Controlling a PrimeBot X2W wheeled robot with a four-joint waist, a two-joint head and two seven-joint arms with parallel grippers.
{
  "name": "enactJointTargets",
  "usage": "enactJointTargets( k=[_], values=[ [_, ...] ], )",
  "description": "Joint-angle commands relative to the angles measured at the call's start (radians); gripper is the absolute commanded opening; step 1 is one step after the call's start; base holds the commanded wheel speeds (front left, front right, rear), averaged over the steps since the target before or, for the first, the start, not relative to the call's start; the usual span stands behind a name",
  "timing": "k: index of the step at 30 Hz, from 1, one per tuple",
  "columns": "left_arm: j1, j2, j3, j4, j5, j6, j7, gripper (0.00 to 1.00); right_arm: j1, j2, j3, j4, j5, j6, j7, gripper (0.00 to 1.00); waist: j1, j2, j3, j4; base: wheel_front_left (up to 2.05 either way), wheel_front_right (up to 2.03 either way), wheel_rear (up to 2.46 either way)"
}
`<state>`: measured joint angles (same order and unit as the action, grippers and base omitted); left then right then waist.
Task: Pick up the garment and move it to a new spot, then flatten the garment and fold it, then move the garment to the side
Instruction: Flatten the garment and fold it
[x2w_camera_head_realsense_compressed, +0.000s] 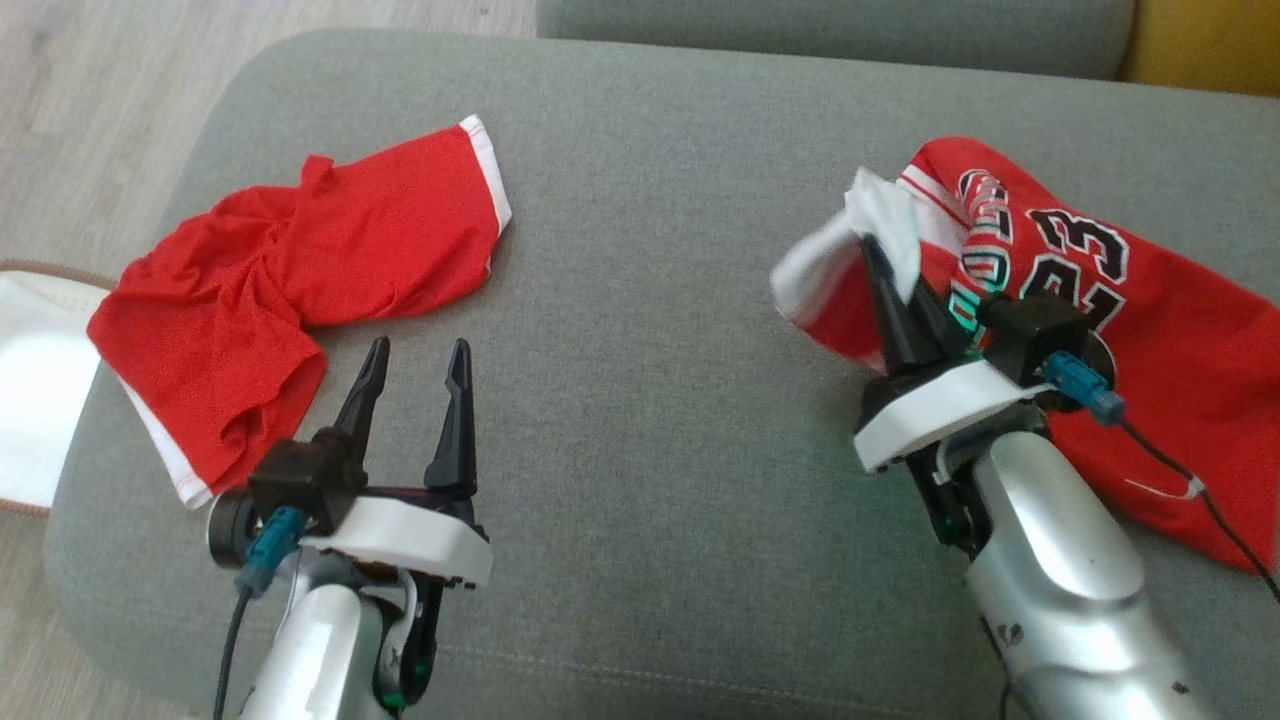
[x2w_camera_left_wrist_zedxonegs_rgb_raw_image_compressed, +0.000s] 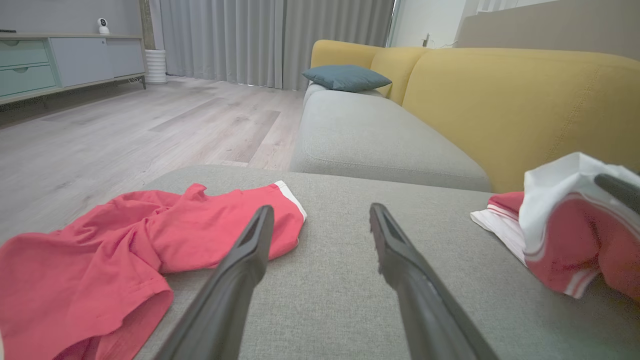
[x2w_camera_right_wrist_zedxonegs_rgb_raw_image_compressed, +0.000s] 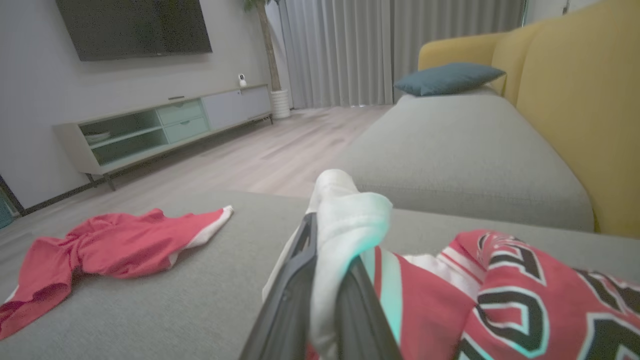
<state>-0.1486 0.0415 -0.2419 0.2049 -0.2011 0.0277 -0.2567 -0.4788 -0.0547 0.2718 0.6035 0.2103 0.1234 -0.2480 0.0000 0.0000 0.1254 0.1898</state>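
The garment, a red jersey (x2w_camera_head_realsense_compressed: 1150, 320) with a black "23" and white trim, lies crumpled on the right of the grey cushion (x2w_camera_head_realsense_compressed: 650, 350). My right gripper (x2w_camera_head_realsense_compressed: 885, 270) is shut on a bunched white-trimmed edge of it and holds that edge a little above the cushion. In the right wrist view the white fabric (x2w_camera_right_wrist_zedxonegs_rgb_raw_image_compressed: 345, 220) sits pinched between the fingers of the right gripper (x2w_camera_right_wrist_zedxonegs_rgb_raw_image_compressed: 332, 250), with the jersey (x2w_camera_right_wrist_zedxonegs_rgb_raw_image_compressed: 500, 300) lying to its right. My left gripper (x2w_camera_head_realsense_compressed: 420, 350) stands open and holds nothing, low over the cushion's front left. The left gripper (x2w_camera_left_wrist_zedxonegs_rgb_raw_image_compressed: 321, 212) has bare cushion ahead of it, with the lifted jersey (x2w_camera_left_wrist_zedxonegs_rgb_raw_image_compressed: 565, 240) at its right.
Red shorts (x2w_camera_head_realsense_compressed: 300, 270) with white hems lie crumpled at the cushion's left, just beyond my left fingers. A white item (x2w_camera_head_realsense_compressed: 30, 380) sits past the left edge. Farther along are a second grey seat (x2w_camera_left_wrist_zedxonegs_rgb_raw_image_compressed: 380, 140), a yellow backrest (x2w_camera_left_wrist_zedxonegs_rgb_raw_image_compressed: 500, 100), a blue pillow (x2w_camera_left_wrist_zedxonegs_rgb_raw_image_compressed: 345, 77) and wood floor (x2w_camera_left_wrist_zedxonegs_rgb_raw_image_compressed: 125, 130).
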Motion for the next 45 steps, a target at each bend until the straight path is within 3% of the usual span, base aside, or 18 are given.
enactJointTargets(
  k=[1, 8, 15, 16, 17, 21, 26, 31, 39, 45],
  values=[
    [-0.024, 0.009, 0.036, -0.027, -0.001, 0.007, -0.005, 1.0, 0.005, 0.005, 0.037, -0.077, 0.005, 0.007, -0.013, 0.0, 0.0, 0.0, -0.011, 0.0, 0.0, 0.0, 0.0],
    [-0.011, 0.009, 0.036, -0.03, -0.004, 0.014, -0.005, 1.0, 0.081, 0.005, 0.172, -0.204, 0.024, 0.007, -0.014, 0.0, 0.0, 0.0, -0.032, 0.001, 0.0, 0.0, 0.0],
    [0.008, 0.009, 0.041, -0.03, -0.013, 0.022, -0.005, 1.0, 0.135, 0.005, 0.401, -0.148, 0.052, 0.007, 0.043, 0.0, 0.0, 0.0, -0.053, -0.006, 0.0, 0.0, 0.0],
    [0.011, 0.009, 0.042, -0.03, -0.014, 0.023, -0.005, 1.0, 0.136, 0.005, 0.422, -0.138, 0.053, 0.007, 0.047, 0.58, 0.0, 0.0, -0.055, -0.009, 0.0, 0.0, 0.0],
    [0.013, 0.009, 0.043, -0.03, -0.014, 0.025, -0.005, 1.0, 0.138, 0.005, 0.432, -0.129, 0.059, 0.007, 0.05, 1.0, 0.0, 0.0, -0.057, -0.012, 0.0, 0.0, 0.0],
    [0.022, 0.009, 0.05, -0.034, -0.014, 0.029, -0.005, 1.0, 0.143, 0.005, 0.454, -0.113, 0.083, 0.007, 0.043, 1.0, 0.0, 0.0, -0.066, -0.034, 0.0, 0.0, 0.0],
    [0.029, 0.009, 0.055, -0.036, -0.012, 0.031, -0.005, 1.0, 0.155, 0.005, 0.394, -0.103, 0.078, 0.007, 0.023, 1.0, 0.0, 0.0, -0.082, -0.069, 0.0, 0.0, 0.0],
    [0.035, 0.009, 0.065, -0.042, -0.007, 0.033, -0.005, 1.0, 0.192, 0.005, 0.255, -0.113, 0.03, 0.007, 0.004, 1.0, 0.0, 0.0, -0.096, -0.112, 0.0, 0.0, 0.0],
    [0.042, 0.009, 0.06, -0.04, -0.004, 0.031, -0.005, 1.0, 0.306, 0.005, -0.063, -0.19, -0.065, 0.007, -0.011, 1.0, 0.0, 0.0, -0.103, -0.168, 0.0, 0.0, 0.0],
    [0.044, 0.009, 0.04, -0.005, -0.01, 0.024, -0.005, 1.0, 0.357, 0.005, -0.141, -0.234, -0.078, 0.007, -0.013, 1.0, 0.0, 0.0, -0.091, -0.19, 0.0, 0.0, 0.0]
  ],
)
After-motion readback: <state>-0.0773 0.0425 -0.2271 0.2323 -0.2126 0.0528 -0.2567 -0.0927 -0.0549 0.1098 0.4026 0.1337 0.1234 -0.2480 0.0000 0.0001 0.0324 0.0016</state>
